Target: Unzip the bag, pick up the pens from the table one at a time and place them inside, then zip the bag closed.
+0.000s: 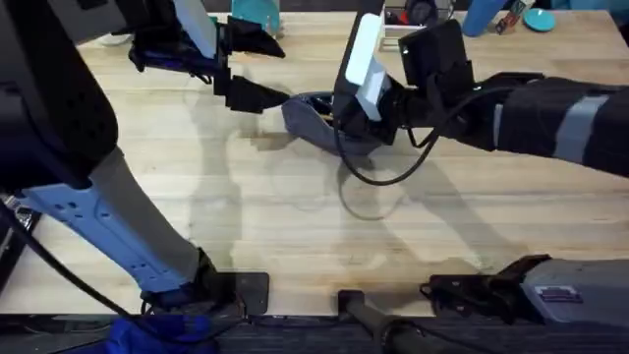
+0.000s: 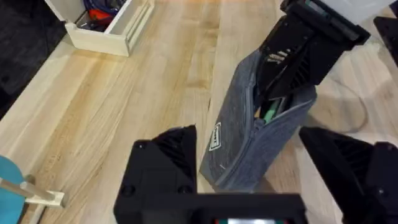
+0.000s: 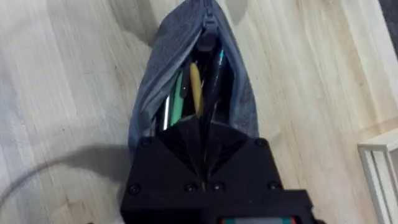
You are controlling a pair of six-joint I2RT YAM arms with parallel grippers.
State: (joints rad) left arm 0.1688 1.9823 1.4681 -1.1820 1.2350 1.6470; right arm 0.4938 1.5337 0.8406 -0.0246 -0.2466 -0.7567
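Observation:
The blue-grey bag lies at the table's far middle, its zipper open along most of its top. Inside the bag I see a yellow pen, a green one and a dark pen. My right gripper sits at the bag's mouth with its fingers closed together. From the overhead, the right gripper is over the bag's right end. My left gripper is open, its fingers in the air near the bag's other end.
A white box with small items stands on the table beyond the bag. A teal object, a blue cylinder and a teal disc line the far edge. The right arm's cable loops over the table's middle.

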